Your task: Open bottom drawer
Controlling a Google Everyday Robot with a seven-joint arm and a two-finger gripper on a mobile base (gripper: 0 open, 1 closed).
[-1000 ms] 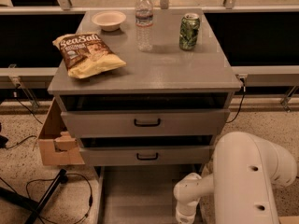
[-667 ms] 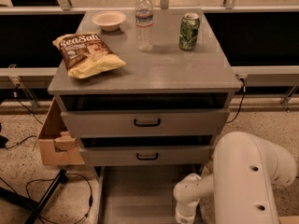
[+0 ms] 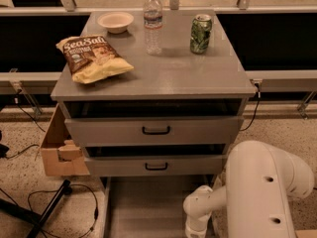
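The grey cabinet [image 3: 158, 78] has three drawers. The top drawer [image 3: 198, 131] and the middle drawer [image 3: 198, 166] are each slightly ajar and show a black bar handle. The bottom drawer [image 3: 148, 207] is pulled far out, and its plain grey interior shows below the middle drawer. Its front panel and handle lie below the frame's bottom edge. My white arm [image 3: 257, 192] reaches down at the drawer's right side, with its wrist [image 3: 198, 217] over the drawer's right edge. The gripper is out of view below the frame.
On the cabinet top lie a chip bag [image 3: 94, 58], a small bowl [image 3: 115, 21], a water bottle [image 3: 152, 24] and a green can [image 3: 200, 33]. A cardboard box [image 3: 59, 148] stands against the cabinet's left side. Cables and a black stand leg [image 3: 49, 209] lie on the floor at left.
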